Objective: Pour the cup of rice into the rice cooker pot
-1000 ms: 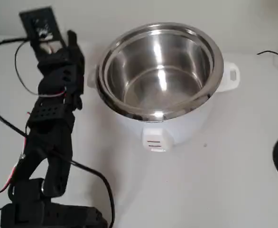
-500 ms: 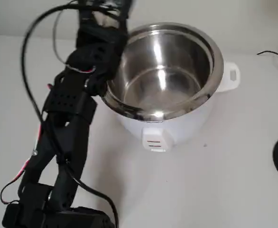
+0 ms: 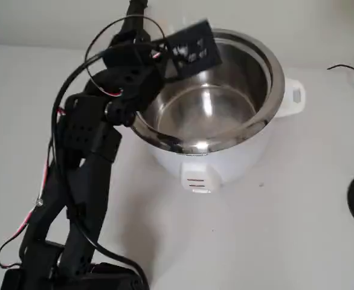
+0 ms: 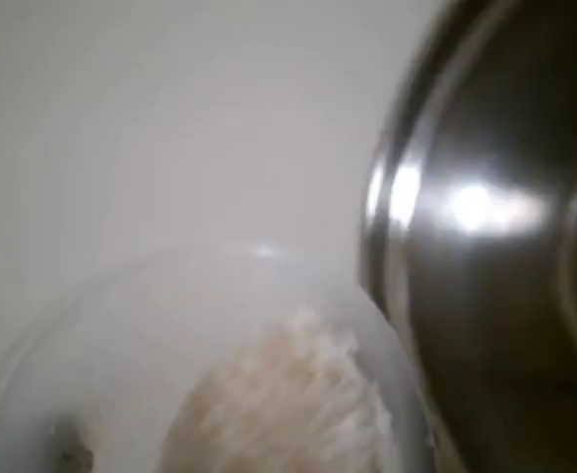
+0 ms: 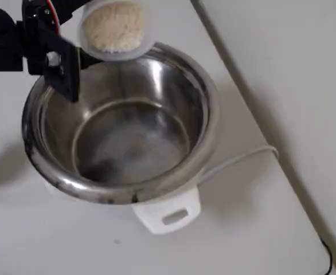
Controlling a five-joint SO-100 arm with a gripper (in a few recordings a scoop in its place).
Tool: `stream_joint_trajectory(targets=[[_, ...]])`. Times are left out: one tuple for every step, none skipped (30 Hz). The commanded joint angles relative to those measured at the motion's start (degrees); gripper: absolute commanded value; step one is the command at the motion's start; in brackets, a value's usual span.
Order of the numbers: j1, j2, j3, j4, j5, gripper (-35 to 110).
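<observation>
**Q:** Arm pose?

**A:** From my remote station, the fixed view shows the black arm (image 3: 83,175) rising from its base at lower left and leaning up and right, wrist reaching over the left rim of the rice cooker pot (image 3: 204,90). A small flat board on the wrist hangs over the pot's opening.

**Q:** Where is the cup?

**A:** In the overhead view the cup (image 5: 115,28) sits in the gripper (image 5: 90,40) at the pot's (image 5: 122,126) upper rim, mouth facing the camera, the rice (image 5: 115,26) heaped inside it (grains look off-white here). I see the jaws closed around the cup's wall. The pot's steel bottom looks bare.

**Q:** Wrist view?

**A:** Blurred. I make out the cup (image 4: 121,325) with rice (image 4: 284,404) low in frame, the pot's shiny rim (image 4: 397,207) just beside it at right.
</observation>
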State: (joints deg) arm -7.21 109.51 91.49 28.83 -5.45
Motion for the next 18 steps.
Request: stream_joint_trajectory(targets=[[-0.4,6.0,-5.9,2.0,15.4,14],[-0.4,6.2,-5.0,2.0,17.9,14],[-0.4,6.2,-4.4,2.0,21.0,14],[0.0,5.9,-3.9,2.0,24.4,14],[0.4,5.5,-3.6,2.1,26.8,14],[0.6,5.3,-3.4,2.1,29.1,14],[1.1,4.9,-3.4,2.2,31.4,14],[1.8,4.7,-3.4,2.2,34.0,14],[2.4,4.7,-3.4,2.5,36.6,14],[2.9,4.7,-3.4,2.9,38.8,14],[3.1,4.7,-3.4,3.3,40.4,14],[3.3,4.5,-3.4,3.6,41.7,14],[3.4,4.2,-3.4,3.9,43.1,14],[3.5,4.0,-3.3,4.2,44.0,13],[3.6,3.9,-3.1,4.3,44.6,13],[3.9,3.7,-2.9,4.3,45.1,13],[4.0,3.6,-2.7,4.3,45.4,13],[4.1,3.5,-2.5,4.3,45.7,13]])
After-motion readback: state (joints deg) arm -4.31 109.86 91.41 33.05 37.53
